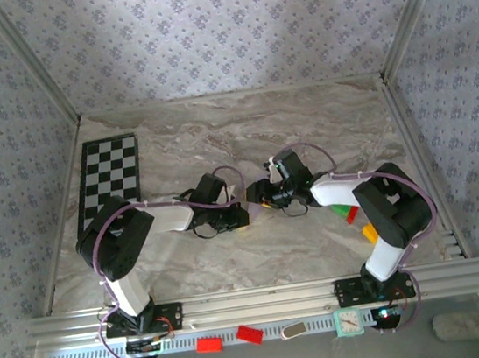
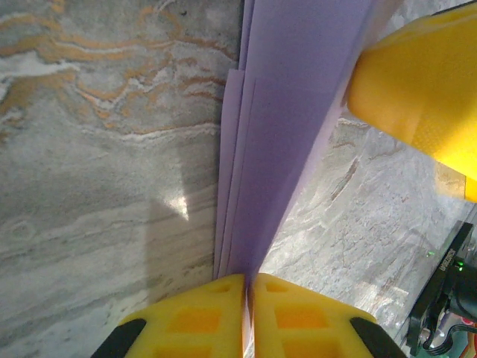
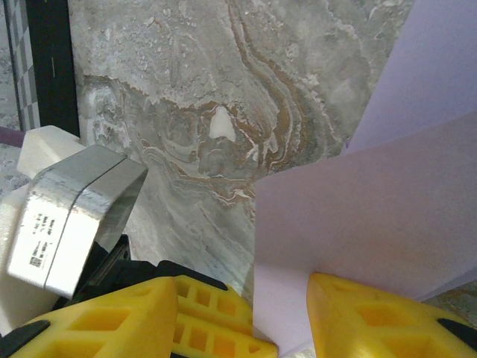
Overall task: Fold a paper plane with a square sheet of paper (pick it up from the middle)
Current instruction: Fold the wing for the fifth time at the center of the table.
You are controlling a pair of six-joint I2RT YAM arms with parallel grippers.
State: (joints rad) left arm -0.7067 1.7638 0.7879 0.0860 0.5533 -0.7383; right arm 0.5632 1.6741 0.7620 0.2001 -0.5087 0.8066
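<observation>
Left jaws, pressed together, pinch the folded lilac paper [image 2: 291,112], a long narrow layered strip standing edge-up over the marble counter [image 2: 112,186]; right jaws stand spread around its other end.

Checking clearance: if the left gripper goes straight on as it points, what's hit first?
The folded lilac paper pinched in its jaws lies along that line; behind it probably the marble table, depth unclear.

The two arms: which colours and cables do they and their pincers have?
The left arm and right arm have black joints, white links and looping purple cables. The pincer fingers are yellow plastic with square recesses.
</observation>
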